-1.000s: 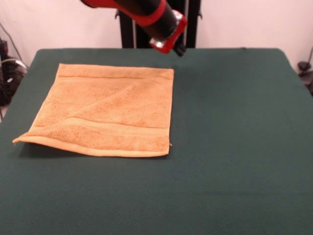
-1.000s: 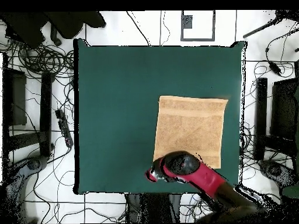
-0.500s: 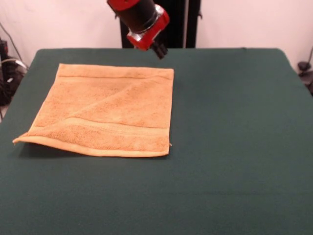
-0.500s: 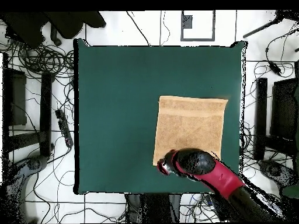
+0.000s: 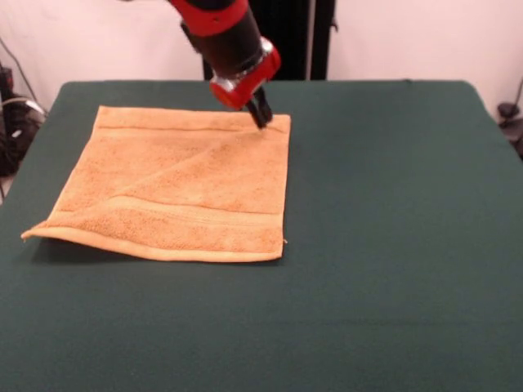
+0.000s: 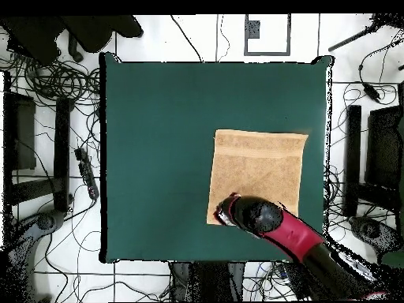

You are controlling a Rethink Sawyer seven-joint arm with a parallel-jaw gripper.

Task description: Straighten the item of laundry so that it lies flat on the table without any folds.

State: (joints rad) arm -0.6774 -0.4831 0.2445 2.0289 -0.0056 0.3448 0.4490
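Towel (image 5: 176,188) lies on the green table (image 5: 392,245), over on the left side in the front view. It is golden orange and nearly square. One slanted fold line runs across its middle, so a part looks doubled over. Its near left corner sticks out in a point and lifts a little off the cloth. A woven band runs along the far edge and another near the front edge. The gripper (image 5: 261,119) on the red and black arm (image 5: 229,37) is down at the towel's far right corner, right at its edge. Its dark tips are close together, but I cannot tell if they pinch the towel.
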